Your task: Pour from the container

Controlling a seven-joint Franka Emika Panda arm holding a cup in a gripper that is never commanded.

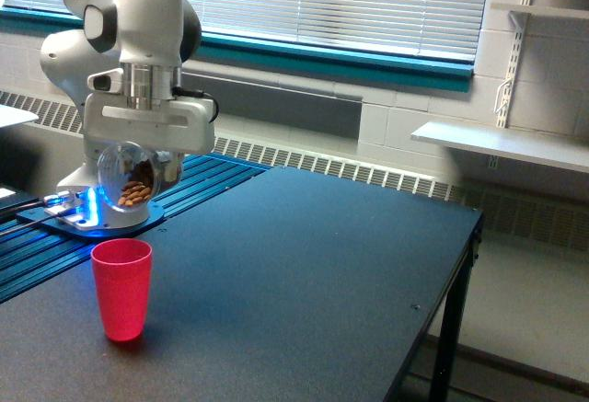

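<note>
The container [131, 178] is a small clear round jar with brown pieces inside, held in the air by my gripper [138, 165], which is shut on it. It hangs tipped on its side, its round face turned toward the camera. It is above and slightly behind a red plastic cup [121, 288] that stands upright on the dark table [304, 273] near the exterior view's left. Nothing is falling from the jar.
The arm's white base [101, 190] with a blue light sits on a ribbed blue platform [37, 246] at the exterior view's left. The table's edge and leg are at the right. A white shelf [502, 144] and a wall heater lie behind.
</note>
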